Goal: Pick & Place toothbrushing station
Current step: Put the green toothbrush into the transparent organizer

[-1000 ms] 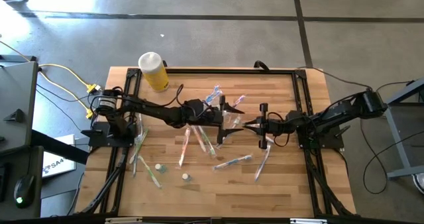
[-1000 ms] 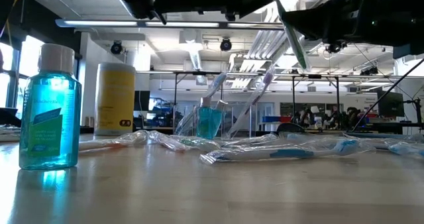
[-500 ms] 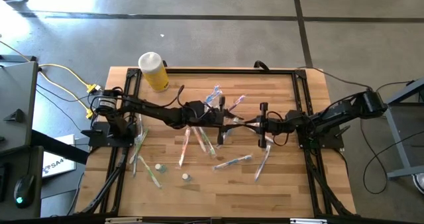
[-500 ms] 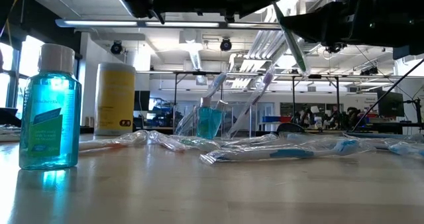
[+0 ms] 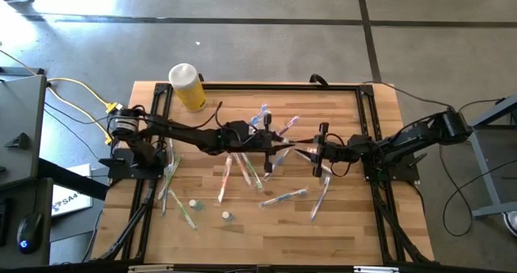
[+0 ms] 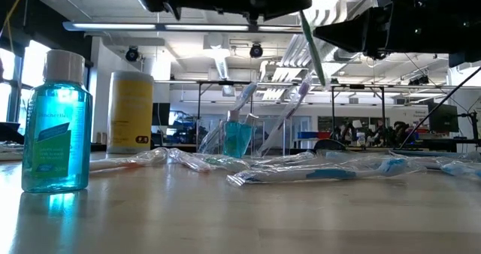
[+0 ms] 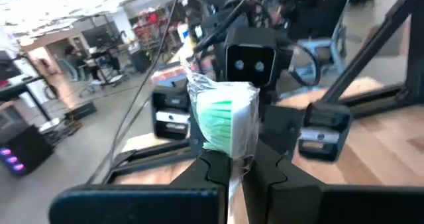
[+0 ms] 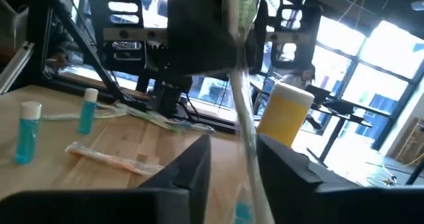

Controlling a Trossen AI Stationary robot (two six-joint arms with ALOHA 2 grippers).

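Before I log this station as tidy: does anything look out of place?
Yes. Wrapped toothbrushes lie scattered flat across the wooden table, while only a few stand in the clear holder cup. One green wrapped toothbrush hangs tilted in mid-air, clamped in the left hand.

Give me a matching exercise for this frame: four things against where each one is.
1 green toothbrush
2 yellow cylinder
3 holder cup
4 blue bottle

a stands by a corner of the table
b upright, closest to the low camera
c held above the table in the left gripper
d mid-table, toothbrushes standing in it

Pairs: 1-c, 2-a, 3-d, 4-b
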